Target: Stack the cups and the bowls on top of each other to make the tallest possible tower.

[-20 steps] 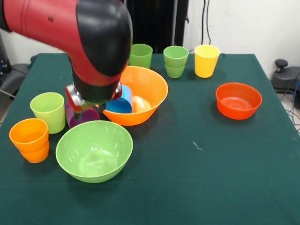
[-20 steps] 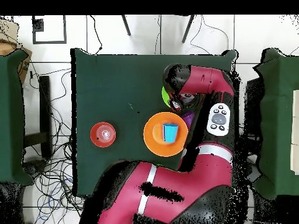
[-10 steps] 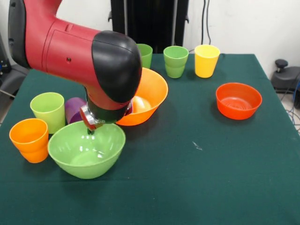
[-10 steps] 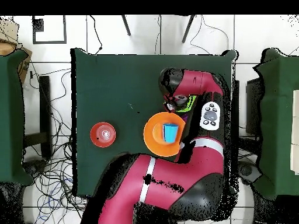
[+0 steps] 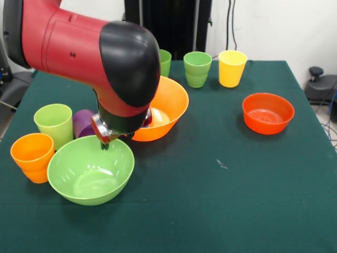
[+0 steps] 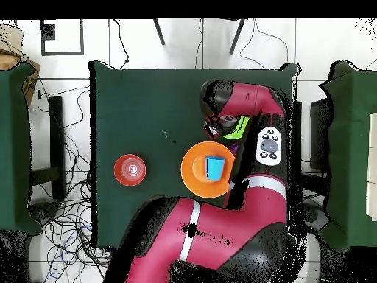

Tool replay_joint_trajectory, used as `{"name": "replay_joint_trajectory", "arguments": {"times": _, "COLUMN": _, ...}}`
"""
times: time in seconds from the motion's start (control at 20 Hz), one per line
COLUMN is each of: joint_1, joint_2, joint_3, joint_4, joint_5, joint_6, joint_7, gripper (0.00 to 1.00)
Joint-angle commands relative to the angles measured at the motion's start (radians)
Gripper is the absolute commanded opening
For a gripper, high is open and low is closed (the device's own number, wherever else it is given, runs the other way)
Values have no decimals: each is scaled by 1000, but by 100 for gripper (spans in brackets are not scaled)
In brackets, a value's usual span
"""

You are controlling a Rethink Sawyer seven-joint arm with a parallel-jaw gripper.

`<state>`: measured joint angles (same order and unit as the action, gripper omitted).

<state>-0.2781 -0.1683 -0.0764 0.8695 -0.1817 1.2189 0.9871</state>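
My gripper (image 5: 105,143) reaches down from the red and black arm onto the far rim of the large lime-green bowl (image 5: 89,171) and is open at that rim. Just behind sits the large orange bowl (image 5: 167,103), which in the overhead view holds a blue cup (image 6: 214,168). Left of the lime-green bowl stand an orange cup (image 5: 32,157) and a lime cup (image 5: 53,124), and a purple cup (image 5: 82,123) lies behind it. At the table's far edge stand a yellow cup (image 5: 231,67) and a green cup (image 5: 197,68), with a darker green cup (image 5: 165,61) half hidden by the arm.
A small red-orange bowl (image 5: 267,113) sits alone at the right, also seen as the red-orange bowl (image 6: 129,169) from above. The bulky arm (image 6: 243,110) covers the lime-green bowl and the nearby cups in the overhead view. Dark green cloth covers the table (image 5: 226,200).
The lime-green bowl has shifted left toward the orange cup, with the gripper open at its rim. It tilted up half a second ago and now sits lower.
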Motion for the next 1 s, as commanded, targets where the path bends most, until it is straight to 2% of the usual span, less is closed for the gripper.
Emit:
{"name": "replay_joint_trajectory", "arguments": {"times": 0.05, "joint_1": -27, "joint_2": -77, "joint_3": 151, "joint_4": 68, "joint_5": -38, "joint_6": 188, "joint_7": -320, "gripper": 100}}
{"name": "replay_joint_trajectory", "arguments": {"times": 0.25, "joint_1": -41, "joint_2": -109, "joint_3": 188, "joint_4": 62, "joint_5": -28, "joint_6": 239, "joint_7": -346, "gripper": 100}}
{"name": "replay_joint_trajectory", "arguments": {"times": 1.0, "joint_1": -92, "joint_2": -257, "joint_3": 296, "joint_4": 256, "joint_5": -28, "joint_6": 85, "joint_7": -313, "gripper": 100}}
